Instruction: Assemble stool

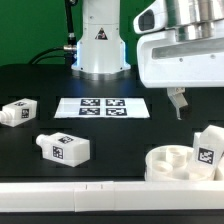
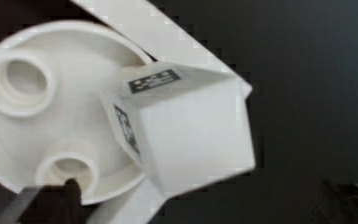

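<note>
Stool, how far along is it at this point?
Done: one leg stands on the seat; whether it is tight cannot be told. In hand: nothing; the hand hangs open over the seat. Left: two loose legs lie apart at the exterior view's left, and the seat shows empty holes.

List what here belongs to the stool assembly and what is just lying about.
For the job: round flat white plastic seat; blocky white plastic tagged leg on it; two more loose legs, one at the exterior view's left, one nearer the middle.
Lying about: thin flat white marker board; long white rail.
</note>
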Tool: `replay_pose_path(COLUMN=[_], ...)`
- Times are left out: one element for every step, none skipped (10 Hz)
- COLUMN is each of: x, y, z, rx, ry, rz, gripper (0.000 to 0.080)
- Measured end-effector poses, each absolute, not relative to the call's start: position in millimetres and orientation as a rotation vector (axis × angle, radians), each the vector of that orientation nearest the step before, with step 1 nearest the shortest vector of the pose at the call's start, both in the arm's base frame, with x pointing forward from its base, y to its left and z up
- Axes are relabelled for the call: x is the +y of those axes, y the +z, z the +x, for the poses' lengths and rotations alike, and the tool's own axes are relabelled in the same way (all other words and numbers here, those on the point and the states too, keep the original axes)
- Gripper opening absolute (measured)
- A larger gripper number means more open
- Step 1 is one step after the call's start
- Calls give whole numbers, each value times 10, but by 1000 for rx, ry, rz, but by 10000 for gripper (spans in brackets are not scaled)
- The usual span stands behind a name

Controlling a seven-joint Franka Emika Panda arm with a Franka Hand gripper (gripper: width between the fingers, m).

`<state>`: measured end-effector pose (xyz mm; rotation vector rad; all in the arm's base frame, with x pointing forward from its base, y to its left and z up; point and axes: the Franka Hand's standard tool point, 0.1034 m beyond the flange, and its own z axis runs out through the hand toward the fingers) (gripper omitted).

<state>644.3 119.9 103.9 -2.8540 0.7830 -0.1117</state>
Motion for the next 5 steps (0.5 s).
replay_pose_path(x=[1189,1160,1143,1121,1117], y=[1048,1045,1044,1042,1011], z=[6482,6480,6482,6484,6476], rx=[699,592,506,374,32], ry=[-134,-146,-155,-166,-173], rz=[-2879,-2916,-2940,-2976,-3040], gripper=[649,649,649,649,649])
